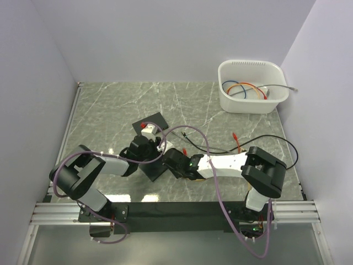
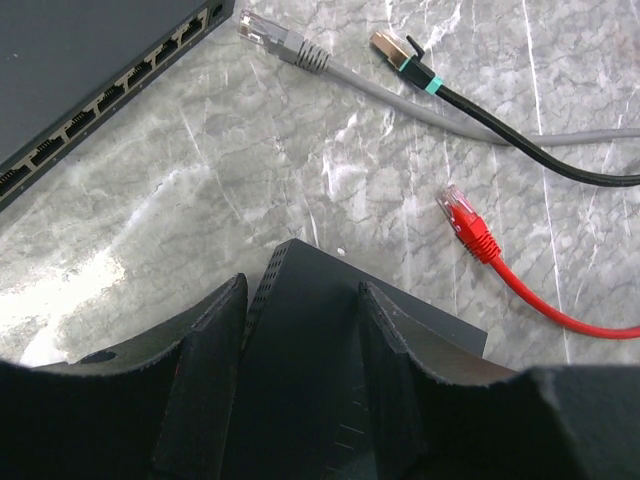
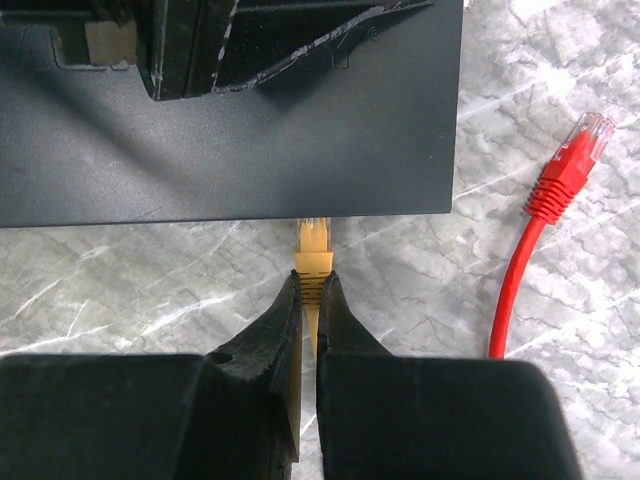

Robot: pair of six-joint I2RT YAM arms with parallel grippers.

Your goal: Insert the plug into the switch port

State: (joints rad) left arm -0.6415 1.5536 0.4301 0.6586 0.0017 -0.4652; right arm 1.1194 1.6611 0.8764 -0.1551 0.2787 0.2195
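Note:
A small black switch (image 3: 250, 150) lies on the marble table, also seen from above as the switch (image 1: 154, 170). My left gripper (image 2: 302, 290) straddles the switch's corner (image 2: 300, 330), fingers open on both of its sides. My right gripper (image 3: 308, 280) is shut on a tan plug (image 3: 313, 250). The plug's clear tip touches the switch's near edge, but its depth in a port is hidden. From above, the left gripper (image 1: 144, 148) and right gripper (image 1: 175, 162) meet at the switch.
A larger switch with a row of ports (image 2: 80, 90) sits beyond the left gripper. Loose grey (image 2: 275, 38), black-and-gold (image 2: 400, 55) and red (image 2: 468, 222) plugs lie on the table. A white bin (image 1: 248, 64) of cables stands back right.

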